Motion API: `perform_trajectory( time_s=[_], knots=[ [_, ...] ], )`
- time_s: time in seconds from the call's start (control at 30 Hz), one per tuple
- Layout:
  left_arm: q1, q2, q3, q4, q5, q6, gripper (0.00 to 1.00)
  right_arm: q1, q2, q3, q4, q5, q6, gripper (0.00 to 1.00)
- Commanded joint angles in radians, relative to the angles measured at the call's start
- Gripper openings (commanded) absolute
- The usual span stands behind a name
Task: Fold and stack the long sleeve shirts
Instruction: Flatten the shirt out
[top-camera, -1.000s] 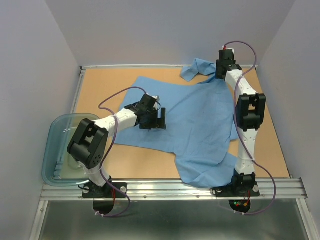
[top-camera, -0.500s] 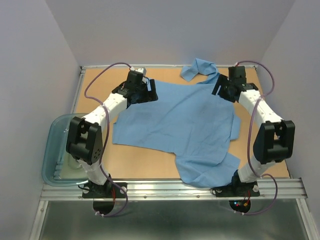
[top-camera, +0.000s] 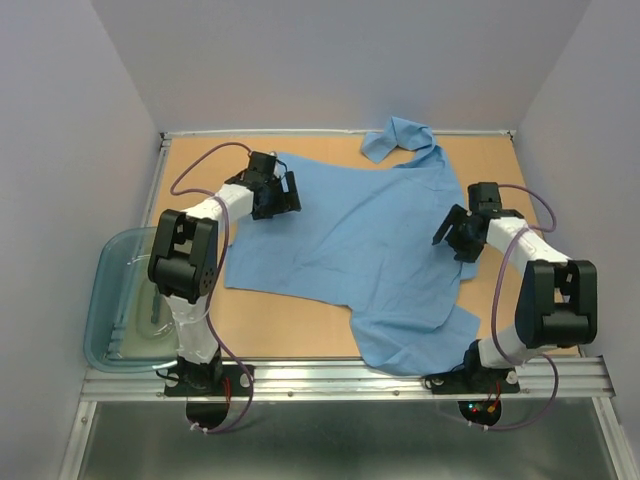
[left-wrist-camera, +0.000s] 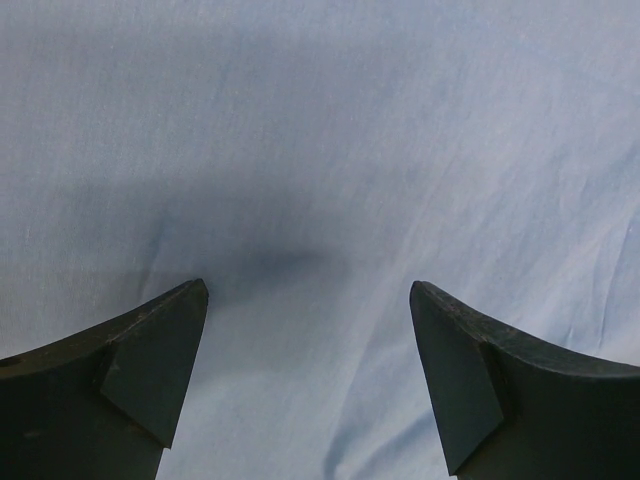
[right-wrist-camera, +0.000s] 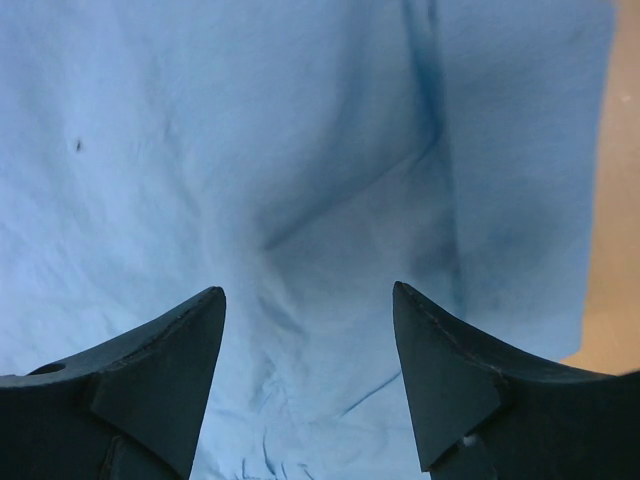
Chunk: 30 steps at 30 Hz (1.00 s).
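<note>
Lying flat beneath left end effector (left-wrist-camera: 310, 292): shirt (left-wrist-camera: 330, 120).

One shirt (top-camera: 370, 250), one tub (top-camera: 112, 285), two claws (top-camera: 285, 192) (top-camera: 453, 234)

Strips of bare table (top-camera: 290, 325) border the spread shirt (top-camera: 370, 240); a tub (top-camera: 95, 300) stands at the near-left edge.

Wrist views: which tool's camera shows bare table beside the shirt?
The right tool: its view shows a tan strip of table past the shirt's edge, while the left tool sees only blue cloth.
</note>
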Motion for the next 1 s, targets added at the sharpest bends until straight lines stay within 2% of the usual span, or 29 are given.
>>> perform_trajectory(
  time_s=[0.0, 0.23, 0.4, 0.63, 0.77, 0.87, 0.97],
  knots=[
    [0.037, -0.024, -0.067, 0.057, 0.011, -0.019, 0.94, -0.065, 0.048, -0.016, 0.101, 0.009, 0.034, 0.73],
    [0.074, -0.021, -0.149, 0.095, 0.051, -0.049, 0.93, -0.108, 0.232, 0.109, 0.194, 0.023, 0.083, 0.70],
    [0.095, -0.038, -0.187, 0.126, 0.066, -0.082, 0.93, -0.151, 0.439, 0.330, 0.207, 0.081, 0.109, 0.69],
    [0.098, -0.032, -0.160, 0.132, 0.069, -0.119, 0.93, -0.186, 0.576, 0.605, 0.199, 0.129, 0.093, 0.70],
    [0.100, -0.053, -0.144, 0.135, 0.065, -0.135, 0.93, -0.189, 0.561, 0.649, 0.165, 0.170, 0.076, 0.70],
    [0.101, -0.106, -0.140, 0.137, 0.080, -0.130, 0.93, -0.189, 0.480, 0.613, 0.144, 0.193, 0.060, 0.70],
    [0.100, -0.264, -0.170, 0.140, 0.076, -0.128, 0.95, -0.189, 0.359, 0.553, 0.112, 0.221, 0.039, 0.74]
  ],
)
